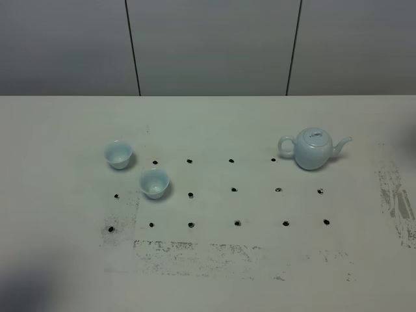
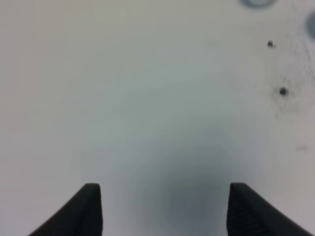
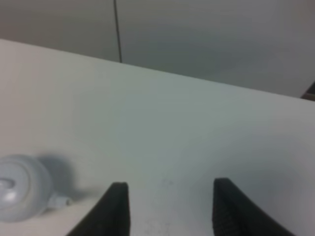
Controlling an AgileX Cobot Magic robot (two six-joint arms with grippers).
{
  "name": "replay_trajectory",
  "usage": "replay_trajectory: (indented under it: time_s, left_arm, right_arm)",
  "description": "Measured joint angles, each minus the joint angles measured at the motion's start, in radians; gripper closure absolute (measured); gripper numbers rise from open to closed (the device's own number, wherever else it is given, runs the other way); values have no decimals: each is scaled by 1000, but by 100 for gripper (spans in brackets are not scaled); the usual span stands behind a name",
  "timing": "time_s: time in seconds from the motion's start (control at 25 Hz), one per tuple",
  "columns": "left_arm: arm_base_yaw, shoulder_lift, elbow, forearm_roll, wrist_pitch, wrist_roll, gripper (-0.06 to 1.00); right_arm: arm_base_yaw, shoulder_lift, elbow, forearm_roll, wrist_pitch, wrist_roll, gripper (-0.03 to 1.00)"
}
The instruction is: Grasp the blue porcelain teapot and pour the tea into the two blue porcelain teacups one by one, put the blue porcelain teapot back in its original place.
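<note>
The blue porcelain teapot [image 1: 312,148] stands upright on the white table at the right, its handle to the left and its spout to the right. It also shows in the right wrist view [image 3: 22,188], beside and clear of my open, empty right gripper [image 3: 167,206]. The two blue porcelain teacups [image 1: 119,154] [image 1: 155,182] stand at the left, close together, and look empty. One cup's rim [image 2: 256,3] shows blurred at the edge of the left wrist view. My left gripper [image 2: 165,209] is open and empty above bare table. No tea shows. Neither gripper shows in the exterior view.
The white table [image 1: 214,273] carries a grid of small black dots [image 1: 234,190] and scuffed grey marks at the front [image 1: 195,250] and right edge [image 1: 396,201]. A grey panelled wall [image 1: 208,45] runs behind the table.
</note>
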State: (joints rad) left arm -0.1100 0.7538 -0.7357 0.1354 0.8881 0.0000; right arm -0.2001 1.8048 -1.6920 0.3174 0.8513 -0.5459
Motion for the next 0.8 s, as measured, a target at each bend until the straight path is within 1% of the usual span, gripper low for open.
replay_trajectory:
  time_s: [0.12, 0.24, 0.36, 0.52, 0.68, 0.8]
  left_arm:
    - [0, -179, 90, -4, 80, -13, 42]
    - [0, -331, 138, -24, 139, -17, 42]
    - [0, -456, 177, -33, 174, -22, 42]
    - [0, -587, 238, -69, 230, -26, 42]
    - [0, -686, 243, -77, 233, -73, 42]
    - [0, -743, 253, -77, 219, -89, 42]
  right_arm:
    - [37, 0, 0, 23, 0, -55, 59]
    - [97, 0, 0, 36, 0, -100, 59]
    - [158, 0, 0, 39, 6, -144, 59]
    - [229, 0, 0, 41, -56, -228, 60]
    - [291, 11, 0, 39, -57, -254, 61]
    - [316, 44, 0, 41, -18, -254, 62]
